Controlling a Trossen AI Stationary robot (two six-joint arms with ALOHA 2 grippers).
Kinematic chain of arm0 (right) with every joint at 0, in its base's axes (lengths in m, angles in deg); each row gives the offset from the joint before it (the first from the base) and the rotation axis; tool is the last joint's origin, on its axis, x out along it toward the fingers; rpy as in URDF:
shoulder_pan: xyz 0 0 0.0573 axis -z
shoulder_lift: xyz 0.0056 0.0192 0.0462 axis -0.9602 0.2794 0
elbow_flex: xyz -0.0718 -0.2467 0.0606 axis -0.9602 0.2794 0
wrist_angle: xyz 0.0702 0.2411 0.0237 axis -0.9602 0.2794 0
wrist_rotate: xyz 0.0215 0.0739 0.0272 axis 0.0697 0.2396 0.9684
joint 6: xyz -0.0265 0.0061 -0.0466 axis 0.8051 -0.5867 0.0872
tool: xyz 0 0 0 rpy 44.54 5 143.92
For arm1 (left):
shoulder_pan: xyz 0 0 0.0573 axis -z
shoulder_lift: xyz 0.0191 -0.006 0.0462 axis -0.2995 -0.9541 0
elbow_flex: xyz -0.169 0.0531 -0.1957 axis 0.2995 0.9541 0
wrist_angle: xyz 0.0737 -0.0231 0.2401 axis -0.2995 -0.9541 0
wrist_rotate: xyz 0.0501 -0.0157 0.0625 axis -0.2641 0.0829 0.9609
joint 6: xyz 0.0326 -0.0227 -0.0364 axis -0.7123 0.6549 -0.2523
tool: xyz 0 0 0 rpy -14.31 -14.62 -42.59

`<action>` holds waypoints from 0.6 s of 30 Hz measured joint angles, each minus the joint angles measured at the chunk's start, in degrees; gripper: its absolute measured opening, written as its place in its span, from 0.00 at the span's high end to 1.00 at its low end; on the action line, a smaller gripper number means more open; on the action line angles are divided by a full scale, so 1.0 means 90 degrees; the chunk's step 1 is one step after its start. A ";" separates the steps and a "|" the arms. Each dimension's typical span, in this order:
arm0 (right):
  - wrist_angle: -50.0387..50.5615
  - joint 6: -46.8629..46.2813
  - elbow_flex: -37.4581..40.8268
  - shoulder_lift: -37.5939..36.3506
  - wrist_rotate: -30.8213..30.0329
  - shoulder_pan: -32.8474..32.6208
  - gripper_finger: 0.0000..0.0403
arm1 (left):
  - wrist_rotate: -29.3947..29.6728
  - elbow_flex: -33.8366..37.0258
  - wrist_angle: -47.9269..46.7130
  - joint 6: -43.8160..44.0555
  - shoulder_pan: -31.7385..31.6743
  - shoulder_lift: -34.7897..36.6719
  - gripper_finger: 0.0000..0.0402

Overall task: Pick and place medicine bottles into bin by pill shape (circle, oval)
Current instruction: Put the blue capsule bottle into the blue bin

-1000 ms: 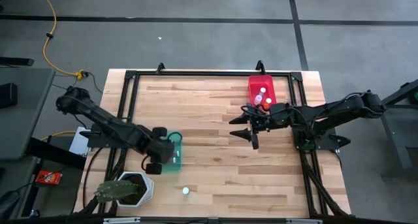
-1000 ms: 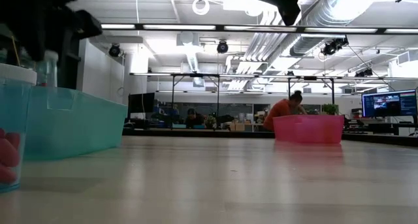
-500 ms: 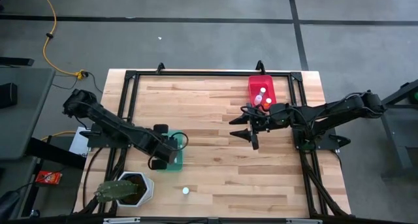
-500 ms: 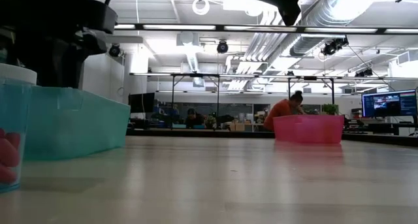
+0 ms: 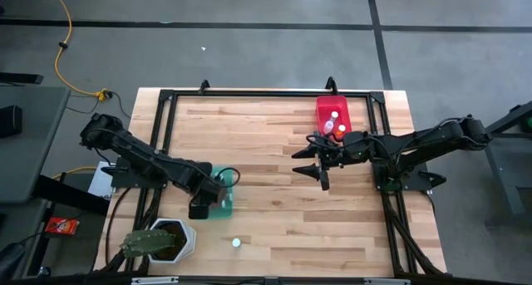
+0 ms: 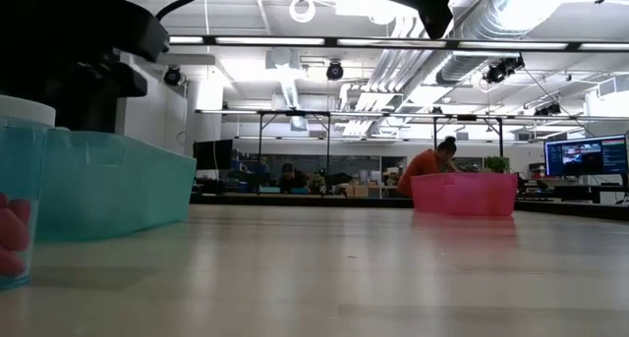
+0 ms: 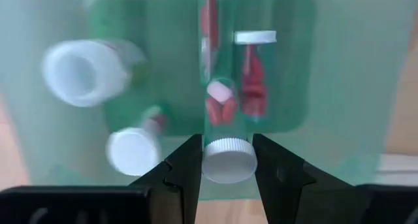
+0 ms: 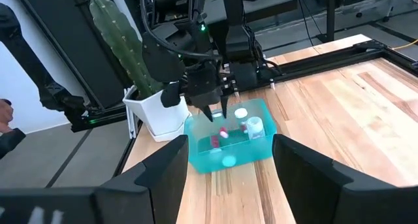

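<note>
My left gripper [image 7: 226, 145] points down into the teal bin [image 5: 224, 185], shut on a translucent medicine bottle [image 7: 221, 110] with red pills. Other bottles lie on the bin's floor [image 7: 253, 74], [image 7: 88, 70], [image 7: 134, 151]. The red bin [image 5: 332, 115] at the far right holds several bottles [image 5: 334, 116]. One bottle [image 5: 236, 243] stands alone on its base near the table's front edge. My right gripper [image 5: 320, 170] hangs open above the table, near the red bin, with nothing between its fingers. My left gripper pinches the bottle's white cap [image 7: 228, 162] between its two fingers [image 7: 189, 168], coming from above and pointing down. The bottle hangs below the fingers, cap up, inside the teal bin; whether its base rests on the floor I cannot tell.
A white hexagonal pot with a cactus [image 5: 162, 239] stands at the near left corner, beside the teal bin. A black frame [image 5: 266, 94] runs round the table. Bare wood lies between the two bins.
My left gripper has gone down into the teal bin with the bottle, which stood above the bin's rim in the low view a second ago and is now below it. The gripper has kept its hold.
</note>
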 joint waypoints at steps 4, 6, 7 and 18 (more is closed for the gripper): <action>0.0000 0.0000 0.0000 0.0000 0.0000 0.0000 0.46 | -0.0490 0.0002 0.0001 0.0219 -0.0007 -0.0012 0.73; 0.0000 0.0000 0.0000 0.0000 0.0000 0.0000 0.46 | -0.0435 0.0004 -0.0001 0.0268 -0.0013 -0.0034 0.73; 0.0000 0.0000 0.0000 0.0000 0.0000 0.0000 0.46 | -0.0331 0.0005 -0.0006 0.0305 -0.0013 -0.0034 0.73; 0.0000 -0.0001 0.0000 0.0000 0.0000 -0.0001 0.46 | 0.0094 0.0005 -0.0015 0.0487 -0.0059 -0.0102 0.73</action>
